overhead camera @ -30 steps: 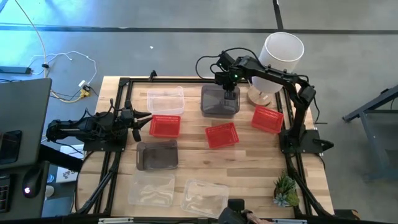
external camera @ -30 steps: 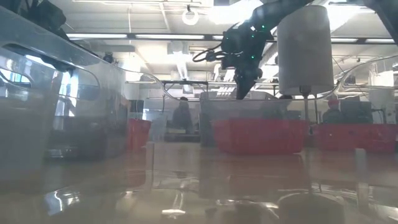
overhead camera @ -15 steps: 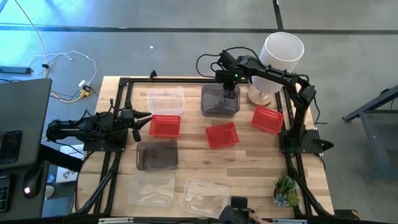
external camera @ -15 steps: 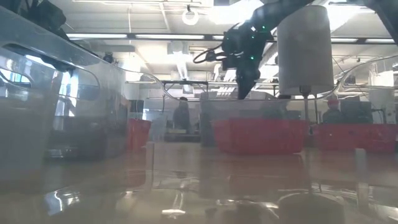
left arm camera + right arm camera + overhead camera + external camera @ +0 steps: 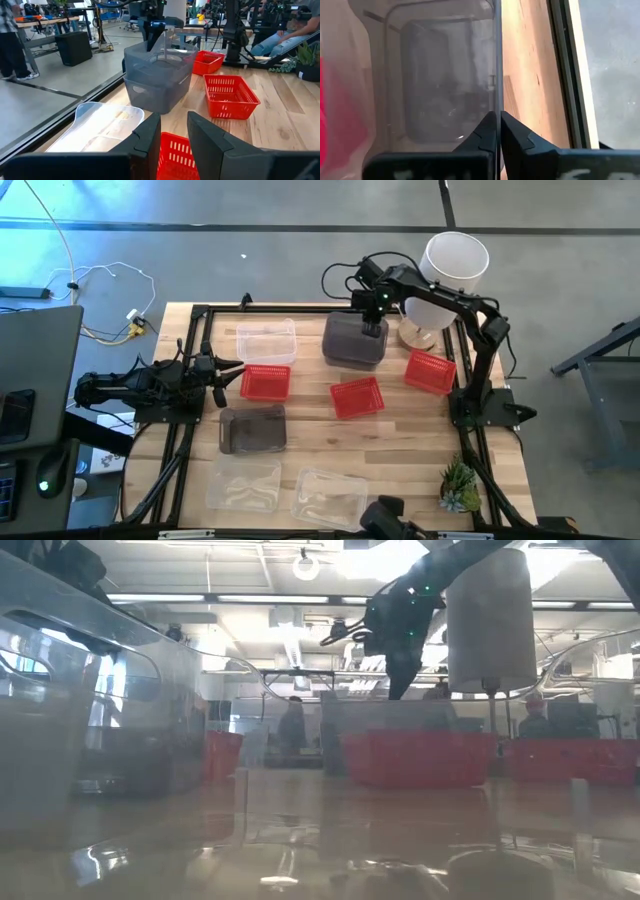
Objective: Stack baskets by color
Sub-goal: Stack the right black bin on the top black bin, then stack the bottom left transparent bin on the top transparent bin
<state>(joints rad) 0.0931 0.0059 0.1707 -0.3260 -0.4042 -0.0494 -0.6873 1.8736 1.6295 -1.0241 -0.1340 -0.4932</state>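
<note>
You have a wooden table (image 5: 400,440) with a black frame along its edges. Near the far edge there is a clear basket (image 5: 266,341), and beside it, at the middle of the far edge, a grey stack (image 5: 354,340) of two grey baskets. Three red baskets lie across the middle: one (image 5: 265,382) toward the left edge, one (image 5: 357,397) at the centre, one (image 5: 430,371) near the right edge. A single grey basket (image 5: 252,428) lies nearer, left of centre. Two clear baskets (image 5: 243,484) (image 5: 328,495) lie along the near edge. A white cylinder (image 5: 446,275) stands at the far right corner, and a small green plant (image 5: 459,486) at the near right corner.
</note>
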